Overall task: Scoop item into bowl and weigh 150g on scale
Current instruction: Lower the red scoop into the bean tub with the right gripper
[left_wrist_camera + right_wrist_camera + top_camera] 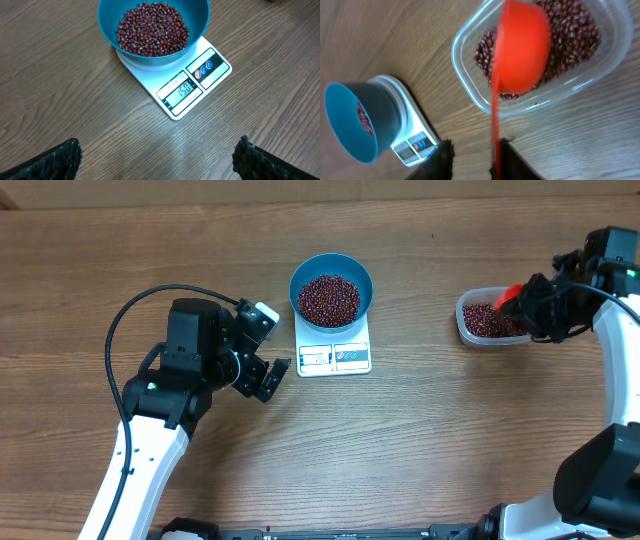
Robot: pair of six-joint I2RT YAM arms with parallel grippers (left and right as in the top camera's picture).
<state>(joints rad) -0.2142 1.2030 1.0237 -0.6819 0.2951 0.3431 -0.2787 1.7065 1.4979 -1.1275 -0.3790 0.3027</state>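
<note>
Nearest the front edge of the tabletop (450, 460), left of centre: left gripper (270, 345), jaws spread wide, holding nothing, aimed at the scale (195, 85) just beside it to the right. Next, along the scale's near edge, the display (180, 90), reading 150, so on target by the look of it. At mid-depth, close to the right edge: clear plastic tub (470, 95) with more beans (570, 30) in it, and the orange-red scoop (520, 47) with its cup over them, inside the tub's rim. Deciding line for the coming move: scoop handle (495, 125), long axis running from the tub's rim straight back between the fingers of the right gripper (475, 155). Jaws there narrowly parted, bare wood showing between one finger and the handle, hence no firm hold apparent. Farthest back, seated on the scale's far part: teal bowl (200, 20), well filled with the dark red-brown beans. Bowl and scale well apart to the left of the right claw, much nearer the left arm; tub and scoop nearer the right arm. Probably nothing more to add to the bowl. Calls for a clean retreat along the handle's line, without dragging the scoop out of the tub.
</note>
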